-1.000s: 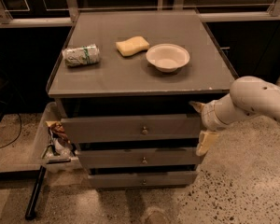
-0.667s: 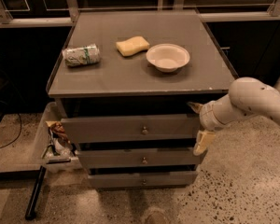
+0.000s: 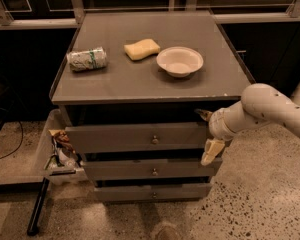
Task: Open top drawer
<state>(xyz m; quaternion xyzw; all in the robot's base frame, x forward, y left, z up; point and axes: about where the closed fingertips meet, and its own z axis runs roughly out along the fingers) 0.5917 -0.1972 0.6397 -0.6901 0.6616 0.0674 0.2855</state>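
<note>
The top drawer (image 3: pixel 115 137) is the widest grey front of the cabinet, just under the tabletop, with a small round metal knob (image 3: pixel 154 140) at its centre. A dark gap shows above the front. My gripper (image 3: pixel 207 133) is at the drawer front's right end, well to the right of the knob. It is open, with one fingertip (image 3: pixel 203 114) near the front's upper right corner and the pale other fingertip (image 3: pixel 211 152) below its lower right corner. It holds nothing.
Two narrower drawer fronts (image 3: pixel 152 169) sit below the top drawer. On the tabletop (image 3: pixel 115 86) lie a crushed can (image 3: pixel 87 58), a yellow sponge (image 3: pixel 142 49) and a white bowl (image 3: pixel 179 61). A bin with trash (image 3: pixel 60 154) stands left of the cabinet, by a dark pole (image 3: pixel 39 209).
My gripper has moved a little to the left, closer to the right end of the top drawer front. The drawer and the tabletop things have not moved.
</note>
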